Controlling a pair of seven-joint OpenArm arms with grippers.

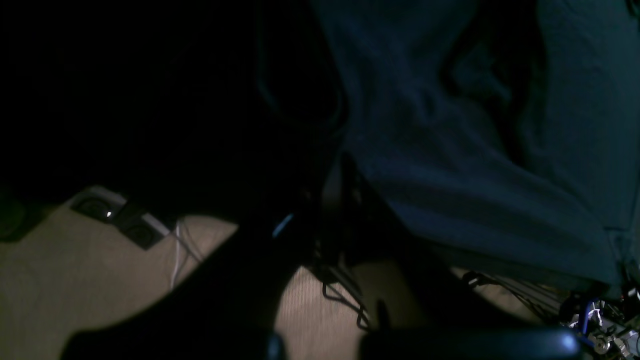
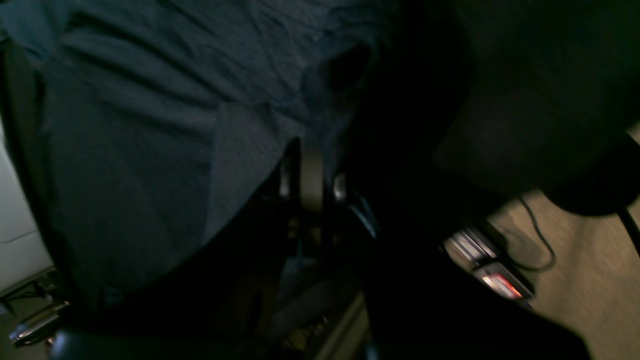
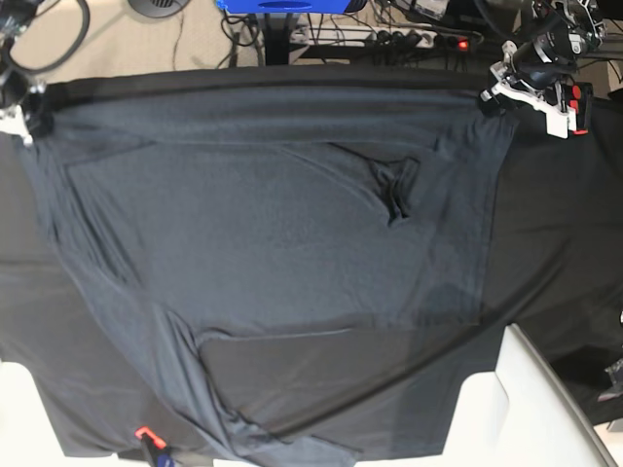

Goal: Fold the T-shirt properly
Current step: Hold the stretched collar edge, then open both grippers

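The dark slate-grey T-shirt [image 3: 273, 224] lies spread over the black-covered table, with a small bunched fold near its middle [image 3: 397, 185]. Its far edge is stretched between both grippers. My left gripper [image 3: 494, 97] is at the far right corner, shut on the shirt's edge. In the left wrist view the cloth [image 1: 450, 150] hangs off the dark gripper [image 1: 342, 175]. My right gripper [image 3: 27, 122] is at the far left corner, shut on the shirt. In the right wrist view the cloth [image 2: 150, 125] drapes from the gripper [image 2: 310, 165]. The near part of the shirt is rumpled and folded over [image 3: 224, 389].
The black table cloth [image 3: 565, 243] shows to the right of the shirt. A white panel [image 3: 526, 409] stands at the front right. A small red and blue object [image 3: 146, 435] sits at the front edge. Cables and a power strip [image 3: 409, 39] lie on the floor beyond the far edge.
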